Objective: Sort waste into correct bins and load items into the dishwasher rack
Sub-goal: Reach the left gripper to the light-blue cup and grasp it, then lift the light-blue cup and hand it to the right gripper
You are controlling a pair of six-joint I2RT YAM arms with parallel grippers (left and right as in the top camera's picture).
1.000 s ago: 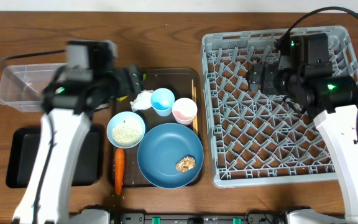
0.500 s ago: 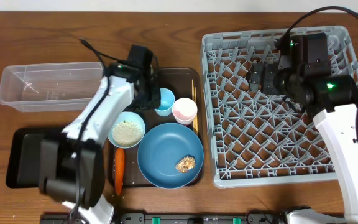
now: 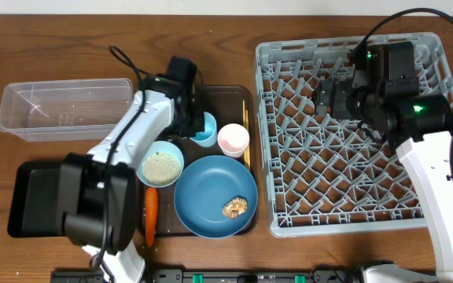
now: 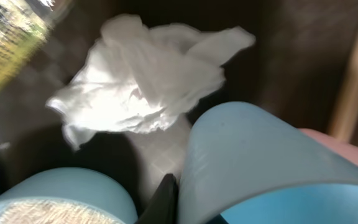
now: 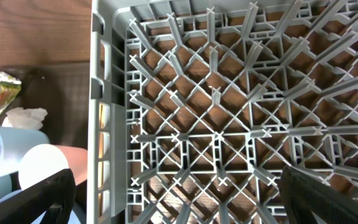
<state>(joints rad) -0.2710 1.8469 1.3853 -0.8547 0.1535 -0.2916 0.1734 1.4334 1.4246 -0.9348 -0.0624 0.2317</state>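
Dishwasher rack [image 5: 229,124]: open peg lattice under the right gripper [image 5: 185,202], jaws spread wide and empty; rim close by one finger.
Serving tray [image 3: 226,98]: dark floor ahead of the left gripper [image 4: 165,193].
Light blue cup [image 4: 260,162]: wall pinched between the closed left jaws.
Crumpled white tissue [image 4: 142,87]: ahead of the tips with a gap, not touching.

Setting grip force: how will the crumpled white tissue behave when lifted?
Probably very light and floppy: the crumpled white tissue shows loose, thin folds, so it should squash rather than resist. A trailing corner might drag against the light blue cup close beside it.
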